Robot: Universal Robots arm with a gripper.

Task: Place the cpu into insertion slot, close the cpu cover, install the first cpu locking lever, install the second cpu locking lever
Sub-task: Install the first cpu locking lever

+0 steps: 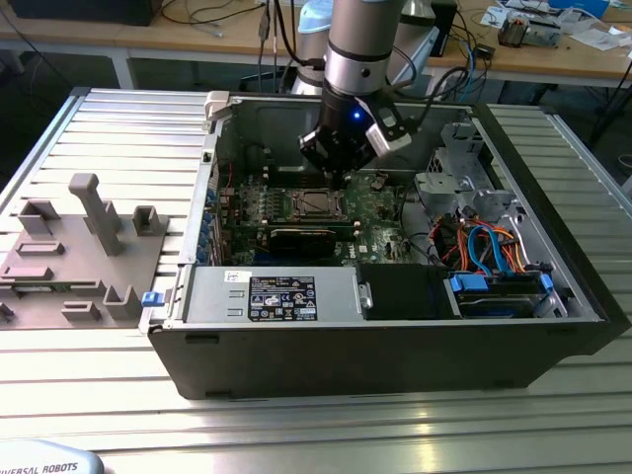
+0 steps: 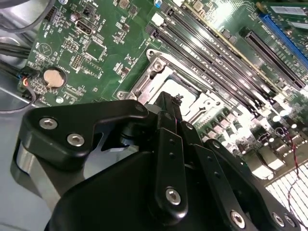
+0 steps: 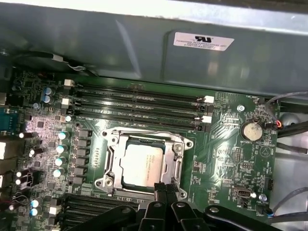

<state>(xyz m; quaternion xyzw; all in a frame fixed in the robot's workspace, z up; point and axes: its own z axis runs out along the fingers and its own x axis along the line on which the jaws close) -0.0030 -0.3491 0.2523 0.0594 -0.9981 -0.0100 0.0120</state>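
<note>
The cpu (image 3: 142, 163) lies flat in the insertion slot (image 3: 109, 180) on the green motherboard, its silvery-grey top showing. The cpu cover (image 3: 144, 140), a thin silvery frame, lies down around the chip. My gripper (image 3: 165, 187) is shut with nothing visible between its black fingers. Its tips stand at the socket's rim, at one side of the chip. In the second wrist view the gripper (image 2: 168, 98) hides part of the insertion slot (image 2: 202, 98). In the exterior view the gripper (image 1: 339, 170) hangs inside the open black case, just above the insertion slot (image 1: 316, 204).
Long memory slots (image 3: 139, 103) run beside the socket and a coin battery (image 3: 250, 130) sits further off. A long black card (image 1: 301, 237), the power supply (image 1: 276, 296) and a drive cage with cables (image 1: 484, 257) crowd the case. A grey fixture tray (image 1: 79, 247) lies at the exterior view's left.
</note>
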